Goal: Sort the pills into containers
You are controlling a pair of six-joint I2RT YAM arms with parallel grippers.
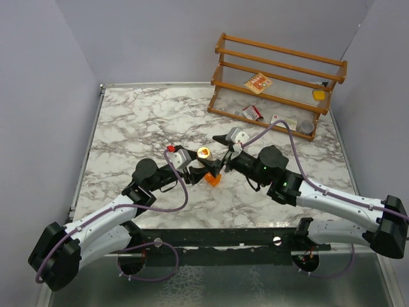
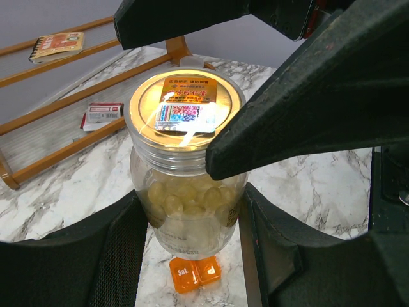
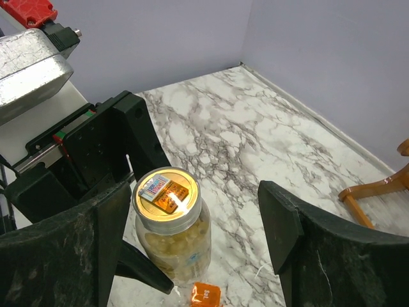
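The clear jar (image 1: 204, 153) with a gold lid holds yellow pills. It shows large in the left wrist view (image 2: 188, 192) and in the right wrist view (image 3: 172, 233). My left gripper (image 1: 202, 164) is shut on the jar's body, a finger on each side (image 2: 115, 256). The tiny orange box (image 1: 213, 179), marked "Sat.", lies open on the marble just below the jar (image 2: 195, 274) (image 3: 206, 295). My right gripper (image 1: 222, 151) is open at lid height, one finger (image 3: 105, 230) beside the jar, the other far off.
A wooden rack (image 1: 279, 61) stands at the back right with red-and-white packets (image 1: 257, 84), a yellow item (image 1: 318, 94) and a grey round tin (image 1: 306, 126). Grey walls close in the marble table (image 1: 140, 121) on three sides.
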